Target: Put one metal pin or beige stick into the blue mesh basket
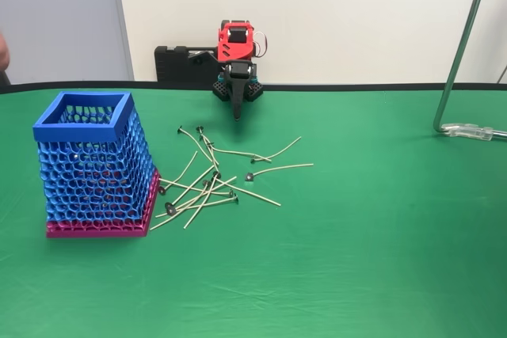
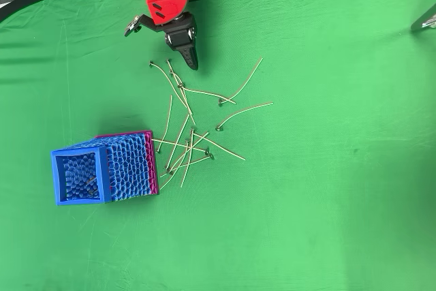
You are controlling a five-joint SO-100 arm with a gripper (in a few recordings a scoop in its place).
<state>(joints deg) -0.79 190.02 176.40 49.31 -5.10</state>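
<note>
gripper [image 2: 190,61]: fingers pressed together, empty, hanging near the far sticks [image 2: 187,124]
basket [image 2: 80,151]: standing right beside the sticks

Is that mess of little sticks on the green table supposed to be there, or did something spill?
The thin beige sticks lie scattered and crisscrossed on the green table beside the blue mesh basket, like a spill. The basket stands upright, undamaged. The gripper hovers near the pile, holding nothing.
</note>
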